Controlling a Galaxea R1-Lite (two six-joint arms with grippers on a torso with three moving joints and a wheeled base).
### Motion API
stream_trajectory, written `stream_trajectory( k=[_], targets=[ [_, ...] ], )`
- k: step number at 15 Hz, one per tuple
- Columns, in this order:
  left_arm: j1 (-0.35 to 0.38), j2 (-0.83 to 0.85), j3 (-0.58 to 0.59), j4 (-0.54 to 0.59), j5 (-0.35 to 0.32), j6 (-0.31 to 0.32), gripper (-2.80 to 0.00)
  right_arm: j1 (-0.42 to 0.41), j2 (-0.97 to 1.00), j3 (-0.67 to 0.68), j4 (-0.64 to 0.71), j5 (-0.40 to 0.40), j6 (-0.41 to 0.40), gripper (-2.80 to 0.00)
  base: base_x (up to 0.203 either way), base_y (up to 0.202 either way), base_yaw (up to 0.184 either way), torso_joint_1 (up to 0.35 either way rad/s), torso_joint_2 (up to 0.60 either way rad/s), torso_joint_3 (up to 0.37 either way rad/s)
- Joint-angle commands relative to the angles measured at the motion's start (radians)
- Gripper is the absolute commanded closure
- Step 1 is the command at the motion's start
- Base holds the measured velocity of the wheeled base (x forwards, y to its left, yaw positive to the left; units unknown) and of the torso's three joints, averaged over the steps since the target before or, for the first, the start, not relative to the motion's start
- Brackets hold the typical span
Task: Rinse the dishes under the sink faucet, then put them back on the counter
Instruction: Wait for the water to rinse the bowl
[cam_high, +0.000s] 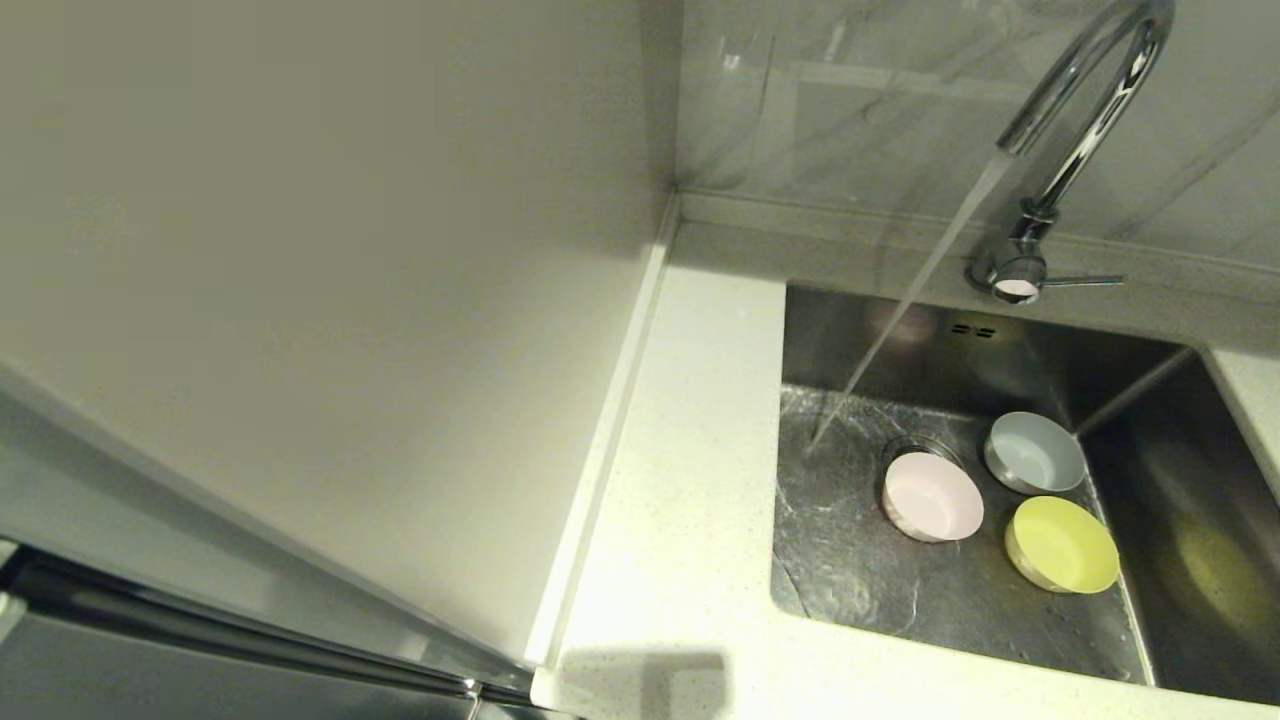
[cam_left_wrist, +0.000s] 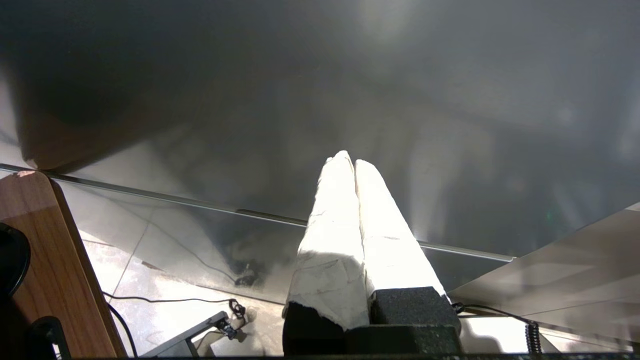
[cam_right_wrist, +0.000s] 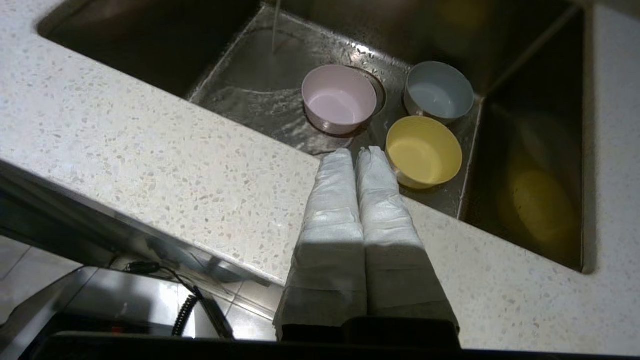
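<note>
Head view: chrome faucet (cam_high: 1085, 130) running, stream landing on the sink (cam_high: 850, 560) floor just left of the drain. Pink bowl (cam_high: 933, 496) sits over the drain, blue-grey bowl (cam_high: 1034, 452) behind-right of it, yellow-green bowl (cam_high: 1062, 545) right of pink, all upright. Counter (cam_high: 680, 480) left of the sink. No arms visible.

Left wrist: left gripper (cam_left_wrist: 349, 159) fingers pressed together, empty, facing a grey panel, away from the sink.

Right wrist: right gripper (cam_right_wrist: 358, 152) fingers together, empty, over the counter edge, tips beside the yellow-green bowl.
</note>
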Motion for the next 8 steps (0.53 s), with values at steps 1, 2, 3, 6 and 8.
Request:
stream_trajectory(
  k=[1, 2, 3, 6, 8],
  targets=[
    [0.000, 0.000, 0.003, 0.000, 0.000, 0.000, 0.00, 0.000, -0.002, -0.008, 0.013, -0.001, 0.007, 0.00, 0.000, 0.000, 0.000, 0.000, 0.00, 0.000],
    [0.000, 0.000, 0.003, 0.000, 0.000, 0.000, 0.00, 0.000, -0.002, -0.008, 0.016, -0.002, 0.032, 0.00, 0.000, 0.000, 0.000, 0.000, 0.00, 0.000],
    [0.000, 0.000, 0.003, 0.000, 0.000, 0.000, 0.00, 0.000, -0.002, -0.010, 0.026, -0.006, 0.066, 0.00, 0.000, 0.000, 0.000, 0.000, 0.00, 0.000],
    [0.000, 0.000, 0.003, 0.000, 0.000, 0.000, 0.00, 0.000, -0.003, -0.039, 0.110, -0.024, 0.080, 0.00, 0.000, 0.000, 0.000, 0.000, 0.00, 0.000],
    [0.000, 0.000, 0.003, 0.000, 0.000, 0.000, 0.00, 0.000, -0.002, -0.033, 0.097, -0.037, 0.107, 0.00, 0.000, 0.000, 0.000, 0.000, 0.00, 0.000]
  ],
)
